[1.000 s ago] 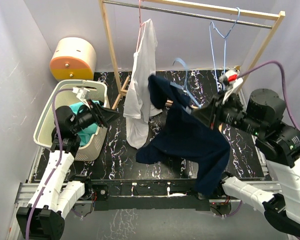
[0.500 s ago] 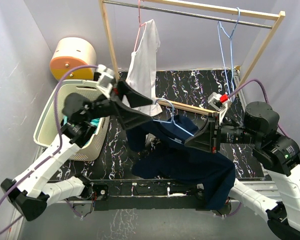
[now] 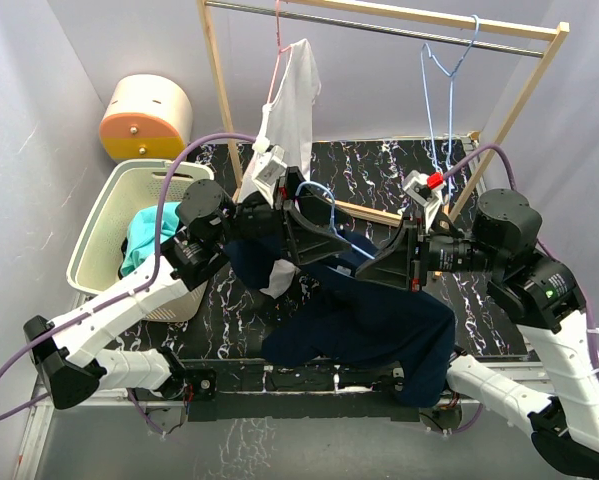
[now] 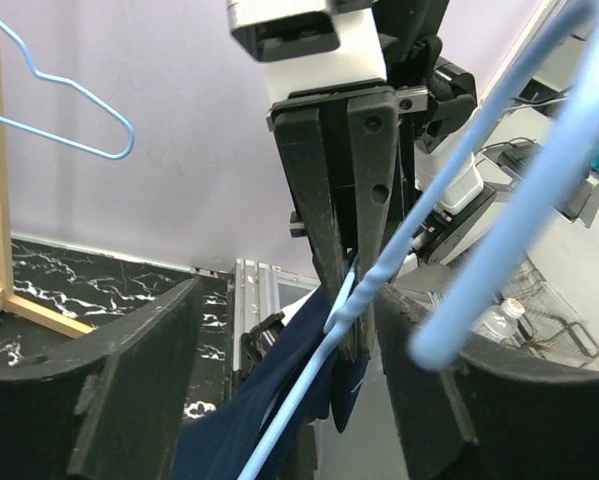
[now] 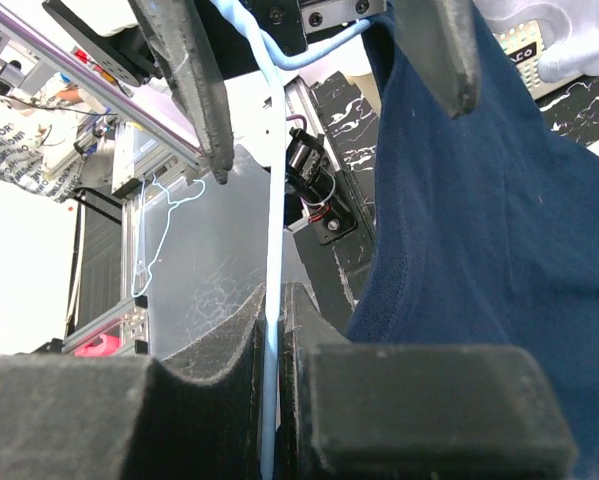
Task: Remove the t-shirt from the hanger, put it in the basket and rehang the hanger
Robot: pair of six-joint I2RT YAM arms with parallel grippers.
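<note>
Two arms meet over the middle in the overhead view. The left arm reaches across from the laundry basket point(image 3: 91, 262) side, its left gripper point(image 3: 331, 222) spread wide about the hook of the light-blue hanger point(image 3: 317, 186). The right arm folds inward, right gripper point(image 3: 371, 274) clamped on the wire. The navy t-shirt point(image 3: 369, 320) hangs off the hanger and pools on the marble table point(image 3: 494, 300).

Left wrist view: fingers point(image 4: 99, 390) stand far apart and the wire passes between them.

Right wrist view: pads point(image 5: 219, 350) pinch the wire tight, with navy cloth draped to the right.
</note>
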